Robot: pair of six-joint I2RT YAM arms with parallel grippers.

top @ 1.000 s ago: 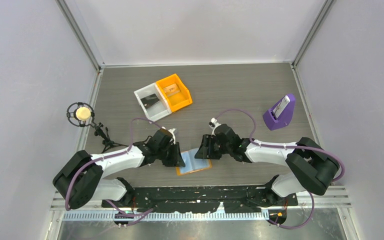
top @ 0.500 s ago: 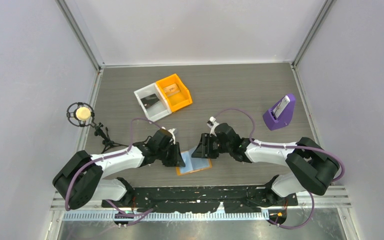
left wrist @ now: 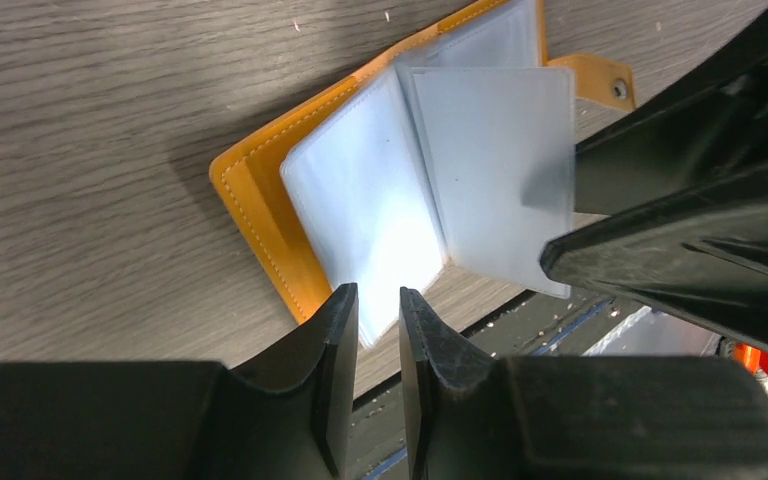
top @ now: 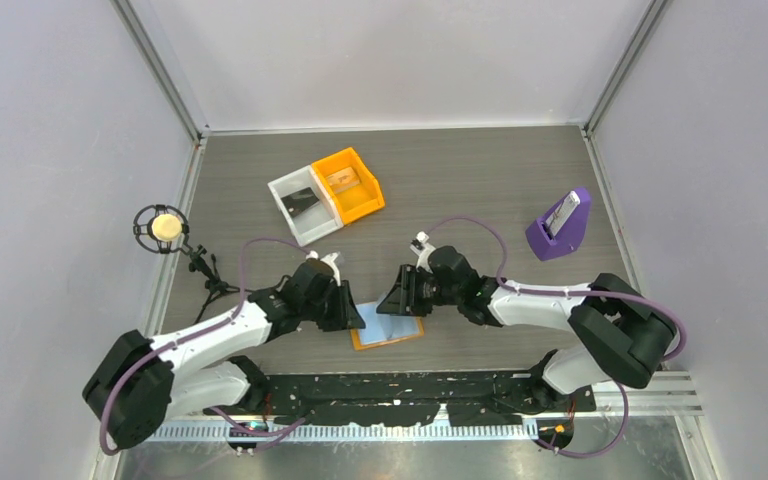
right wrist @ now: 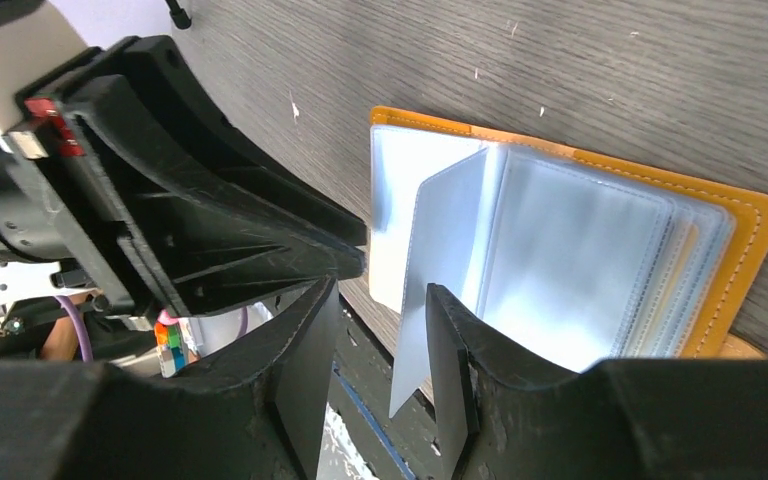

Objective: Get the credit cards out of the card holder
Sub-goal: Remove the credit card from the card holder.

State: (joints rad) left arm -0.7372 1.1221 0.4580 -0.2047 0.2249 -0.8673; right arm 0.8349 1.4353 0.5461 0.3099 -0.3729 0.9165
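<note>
At the far left edge of the counter point(top: 480, 180) stands a small microphone point(top: 166, 226) on a tripod, well clear of the work. Behind the left arm, a white bin point(top: 298, 205) and an orange bin point(top: 350, 185) sit side by side, well apart from the action.

The left gripper point(left wrist: 375, 300) comes in low from the left, its jaws narrow, its tips at the near left corner of the card holder point(left wrist: 260, 215). We cannot tell whether it pinches the clear sleeve there or only rests over it.

The holder lies open and flat near the counter's near edge, between the two grippers. Its long axis runs left to right and its spine points away from us. One clear leaf point(right wrist: 450, 250) stands up from the spine.

That leaf is what the next move turns on. It hangs between the jaws of the right gripper point(right wrist: 380, 295), which are about half open and not visibly clamped on it. We judge the right arm better placed to work the pockets, though no card shows plainly yet. The two grippers are close, so they risk crowding each other.

Far right, the purple stand point(top: 558, 228) is out of the way.
</note>
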